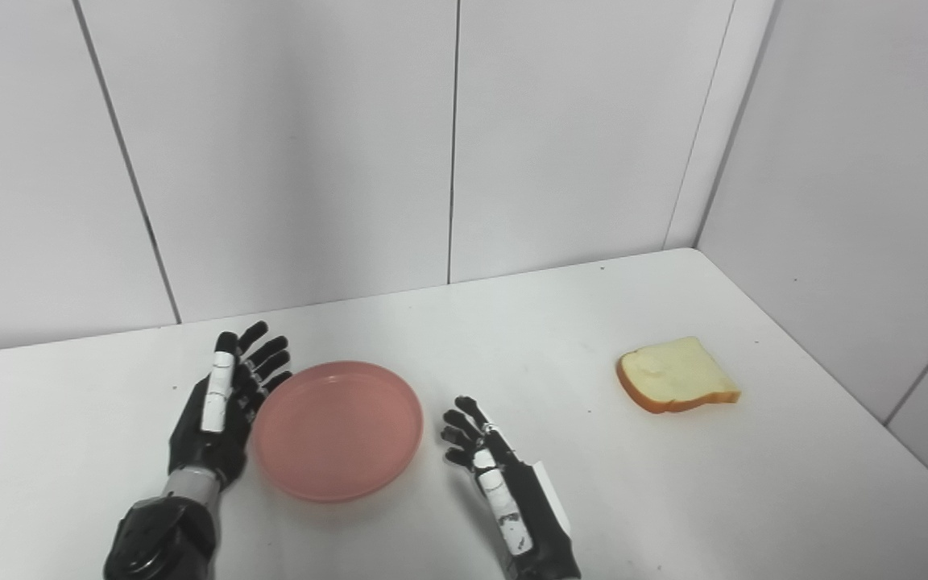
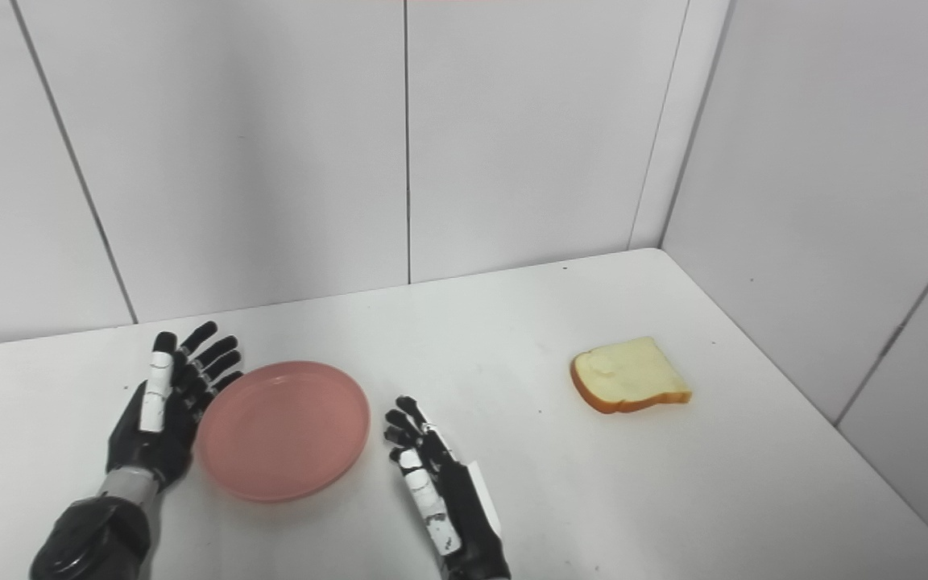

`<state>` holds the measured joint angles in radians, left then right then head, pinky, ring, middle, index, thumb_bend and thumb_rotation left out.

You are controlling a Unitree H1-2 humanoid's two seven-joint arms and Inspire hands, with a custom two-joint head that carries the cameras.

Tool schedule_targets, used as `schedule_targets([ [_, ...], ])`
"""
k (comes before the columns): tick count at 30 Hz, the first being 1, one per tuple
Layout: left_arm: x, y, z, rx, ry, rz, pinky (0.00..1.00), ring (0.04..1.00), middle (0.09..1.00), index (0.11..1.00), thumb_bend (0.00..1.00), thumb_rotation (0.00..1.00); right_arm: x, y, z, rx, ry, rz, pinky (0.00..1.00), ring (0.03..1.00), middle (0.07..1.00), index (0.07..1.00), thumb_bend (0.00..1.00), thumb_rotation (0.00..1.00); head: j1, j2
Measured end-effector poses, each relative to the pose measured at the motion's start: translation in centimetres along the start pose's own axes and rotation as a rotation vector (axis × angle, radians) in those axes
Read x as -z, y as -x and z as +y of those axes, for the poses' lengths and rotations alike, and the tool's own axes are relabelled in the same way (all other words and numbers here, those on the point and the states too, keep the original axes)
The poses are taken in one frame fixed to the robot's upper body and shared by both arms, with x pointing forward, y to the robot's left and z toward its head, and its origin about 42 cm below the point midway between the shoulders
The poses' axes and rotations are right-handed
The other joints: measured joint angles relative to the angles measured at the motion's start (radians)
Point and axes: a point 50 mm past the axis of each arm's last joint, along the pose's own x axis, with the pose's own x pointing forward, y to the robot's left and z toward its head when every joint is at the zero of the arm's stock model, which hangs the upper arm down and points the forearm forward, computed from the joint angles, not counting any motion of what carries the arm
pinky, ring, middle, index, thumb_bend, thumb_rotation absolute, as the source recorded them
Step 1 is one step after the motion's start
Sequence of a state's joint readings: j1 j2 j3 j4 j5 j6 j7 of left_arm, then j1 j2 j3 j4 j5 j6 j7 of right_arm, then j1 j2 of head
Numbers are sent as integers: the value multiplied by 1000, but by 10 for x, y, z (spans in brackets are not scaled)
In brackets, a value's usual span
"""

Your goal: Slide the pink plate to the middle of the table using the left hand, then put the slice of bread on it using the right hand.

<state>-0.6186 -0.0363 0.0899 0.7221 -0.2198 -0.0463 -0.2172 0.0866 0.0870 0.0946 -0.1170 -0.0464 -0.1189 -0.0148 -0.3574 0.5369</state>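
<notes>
One round pink plate point(image 1: 337, 429), crusted bread slice point(image 1: 676, 374)

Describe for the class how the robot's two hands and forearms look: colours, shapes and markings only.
The left hand and the right hand are black, with slim jointed fingers. Each carries a white strip along one digit; the right one's strip bears small dark marks. A silver-grey cuff joins the left hand to a glossy black forearm. A white panel shows on the right hand's side.

Both hands are black, jointed and slender, each with a white panel along the thumb. Beside the pink plate point(image 1: 337, 428), the left hand point(image 1: 222, 411) meets a grey metallic wrist cuff and a glossy black forearm shell. The right hand point(image 1: 504, 491) shows dark specks on its white panel, possibly screws, and a white plate along its outer edge.
</notes>
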Motion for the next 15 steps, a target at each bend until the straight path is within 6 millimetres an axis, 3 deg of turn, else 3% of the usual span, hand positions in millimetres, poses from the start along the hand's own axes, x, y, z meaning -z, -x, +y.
schedule_targets([
  [3, 0, 0, 0, -1, 1, -1, 804, 846, 798, 834, 998, 800, 0, 0, 2, -4, 39, -3, 849, 866, 894, 926, 705, 992, 3, 2],
  [6, 0, 0, 0, 0, 0, 0, 808, 848, 798, 836, 991, 804, -3, 1, 2, -4, 67, -35, 815, 848, 879, 914, 734, 845, 8, 5],
  [9, 0, 0, -2, 6, -3, -1, 821, 858, 803, 845, 982, 804, -10, 2, -6, 41, 73, -72, 774, 832, 875, 920, 753, 786, 5, 11],
  [15, -1, -3, 2, 8, -21, 0, 799, 853, 805, 847, 971, 831, -42, -2, -37, 104, 148, -187, 776, 830, 867, 906, 820, 835, -2, 6],
])
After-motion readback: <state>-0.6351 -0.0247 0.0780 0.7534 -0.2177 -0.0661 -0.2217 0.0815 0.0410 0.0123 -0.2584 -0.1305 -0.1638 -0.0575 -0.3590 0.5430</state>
